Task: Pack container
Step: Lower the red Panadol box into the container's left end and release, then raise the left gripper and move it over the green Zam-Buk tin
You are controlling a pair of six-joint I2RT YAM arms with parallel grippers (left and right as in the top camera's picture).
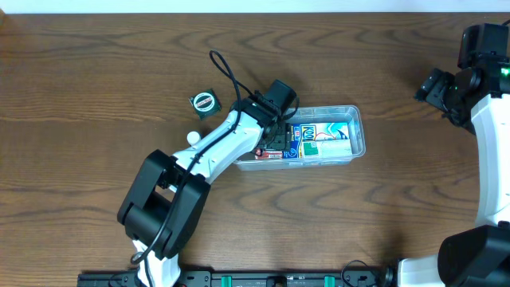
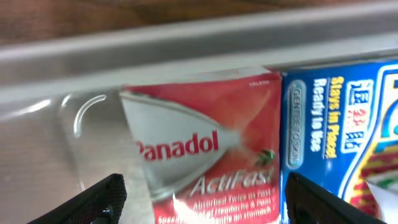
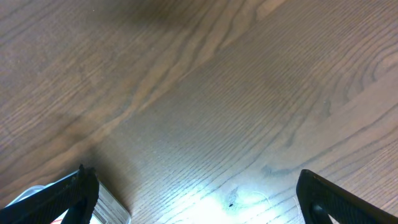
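The clear plastic container (image 1: 357, 127) lies at the table's middle, its rim (image 2: 186, 46) crossing the top of the left wrist view. Inside it lie a red Panadol ActiFast packet (image 2: 211, 155) and a blue box (image 2: 336, 124), also seen from overhead (image 1: 323, 139). My left gripper (image 2: 202, 205) is open inside the container's left end, its fingers either side of the red packet and just above it. My right gripper (image 3: 199, 199) is open and empty over bare wood at the far right (image 1: 438, 92).
A small green round-faced object (image 1: 204, 102) and a small white ball (image 1: 192, 137) lie on the wooden table (image 1: 96, 96) left of the container. A black cable (image 1: 227, 76) loops above the left arm.
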